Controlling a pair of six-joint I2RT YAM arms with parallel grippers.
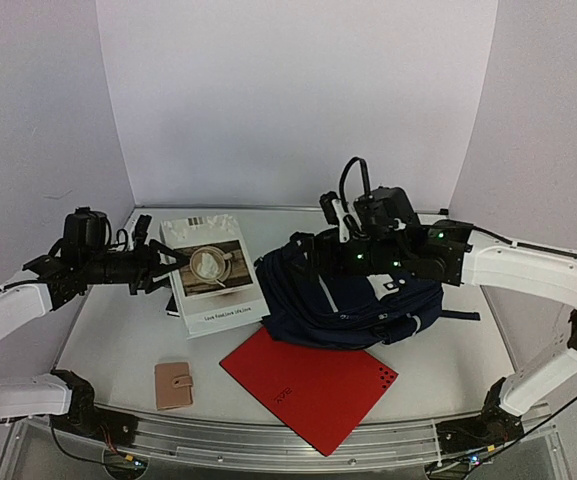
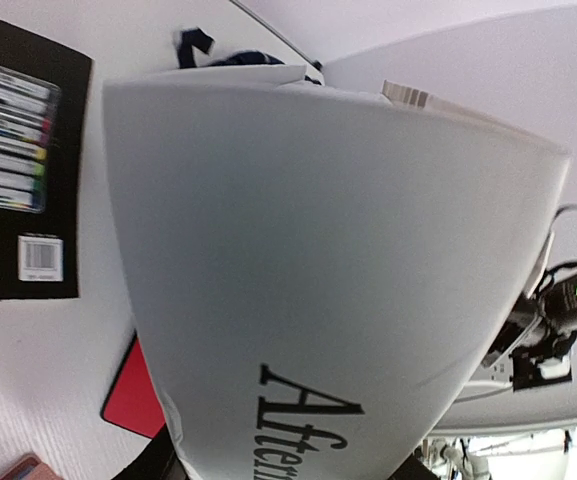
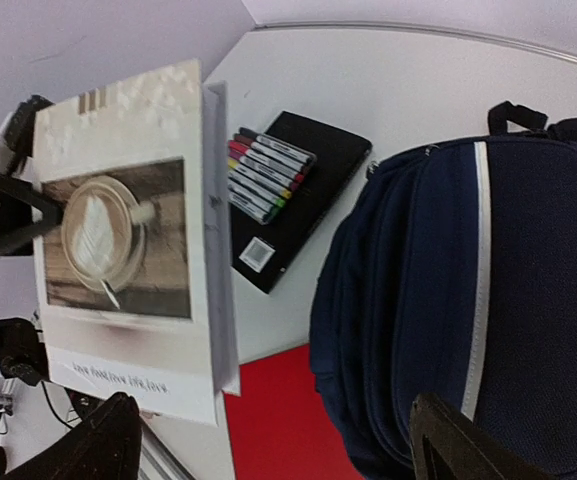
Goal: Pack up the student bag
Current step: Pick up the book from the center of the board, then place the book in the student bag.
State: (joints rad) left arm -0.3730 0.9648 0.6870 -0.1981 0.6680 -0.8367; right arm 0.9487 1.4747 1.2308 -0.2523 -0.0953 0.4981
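**Fig. Mid-pack, book in hand; places given rel. to the bag.**

(a) Student bag: dark navy w/ pale stripe, slumped on the table at centre-right, under the right arm. No open mouth shows in any view, so whether a compartment is unzipped cannot be told.

(b) Left gripper: well apart from the bag on its left-arm side. Fingers are clamped on the outer edge of a white book w/ a coffee photo on the cover. The book is lifted and tilted, and its far edge comes near the bag's flank without touching.

(c) Right gripper: just above the bag's left-arm side, fingers spread wide, nothing between them.

(d) Other items: a black marker pack lies beyond the book, near the bag's top end. A red folder lies flat at the bag's near side, one edge at or under it. A tan wallet sits further off, towards the left arm.

**Risks (judged).**
1. Edge-only grip on a broad book, so it may pivot or slip out. A drop would land beside the bag, poss. on the markers.
2. If the bag isn't held open first, the book's corner may snag the fabric and shove the bag away instead of entering.
3. Both wrists converge on the same side of the bag, so the book or fingers could clash w/ the right gripper.
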